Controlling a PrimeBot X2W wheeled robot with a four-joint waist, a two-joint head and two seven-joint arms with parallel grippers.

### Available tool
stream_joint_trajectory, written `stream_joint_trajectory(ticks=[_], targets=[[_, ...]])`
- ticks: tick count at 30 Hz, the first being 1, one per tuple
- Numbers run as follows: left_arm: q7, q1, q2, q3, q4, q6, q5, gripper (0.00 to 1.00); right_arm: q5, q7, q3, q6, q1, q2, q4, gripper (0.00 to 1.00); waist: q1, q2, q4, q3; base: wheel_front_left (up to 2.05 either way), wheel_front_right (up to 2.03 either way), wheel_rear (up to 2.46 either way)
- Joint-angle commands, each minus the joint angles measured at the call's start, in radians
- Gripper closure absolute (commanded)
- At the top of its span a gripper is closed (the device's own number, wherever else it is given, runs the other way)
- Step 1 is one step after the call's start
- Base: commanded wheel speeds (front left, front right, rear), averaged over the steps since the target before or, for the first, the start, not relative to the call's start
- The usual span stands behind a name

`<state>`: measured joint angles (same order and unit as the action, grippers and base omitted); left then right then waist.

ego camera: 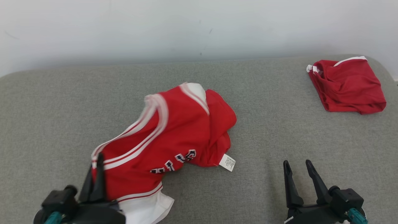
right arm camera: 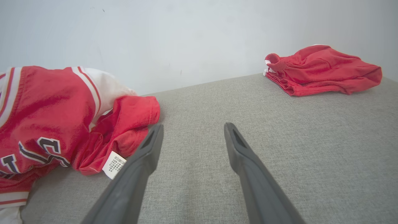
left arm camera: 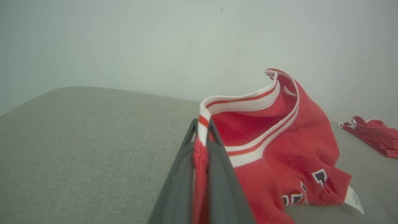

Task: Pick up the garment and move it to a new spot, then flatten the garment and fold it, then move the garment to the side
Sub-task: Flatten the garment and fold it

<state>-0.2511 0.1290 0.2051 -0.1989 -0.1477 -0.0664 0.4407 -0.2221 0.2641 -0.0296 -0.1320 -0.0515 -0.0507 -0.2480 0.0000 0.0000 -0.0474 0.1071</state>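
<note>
The garment is a red jersey with white striped trim and dark lettering, lying crumpled across the middle of the grey cushion. My left gripper is shut on its striped edge at the lower left, and that edge is raised off the surface. In the left wrist view the red cloth runs between the closed fingers of the left gripper. My right gripper stands open at the lower right, apart from the jersey, with nothing between its fingers. From the right wrist, the right gripper points past the jersey's white label.
A second red garment lies bunched at the far right corner of the cushion, seen also as a red heap from the right wrist. The grey cushion ends at a pale wall behind.
</note>
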Motion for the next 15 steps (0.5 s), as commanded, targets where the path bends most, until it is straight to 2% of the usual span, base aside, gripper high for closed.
stream_joint_trajectory(ticks=[1,6,15], targets=[[-0.009,-0.023,0.007,0.027,-0.021,-0.002,0.014,1.0,0.012,0.0,0.0,0.003,0.006,0.001,-0.003,0.0,0.0,0.0,0.003,0.003,0.0,0.0,0.0],[-0.015,-0.035,-0.009,0.112,-0.055,0.006,0.02,1.0,0.019,0.0,0.003,0.003,0.002,0.001,-0.005,0.0,0.0,0.0,0.008,0.013,0.0,0.0,0.0],[-0.014,-0.006,-0.055,0.232,-0.138,0.072,-0.079,1.0,0.031,0.0,-0.009,0.003,-0.007,0.001,-0.009,0.0,0.0,0.0,0.011,0.013,0.0,0.0,0.0]])
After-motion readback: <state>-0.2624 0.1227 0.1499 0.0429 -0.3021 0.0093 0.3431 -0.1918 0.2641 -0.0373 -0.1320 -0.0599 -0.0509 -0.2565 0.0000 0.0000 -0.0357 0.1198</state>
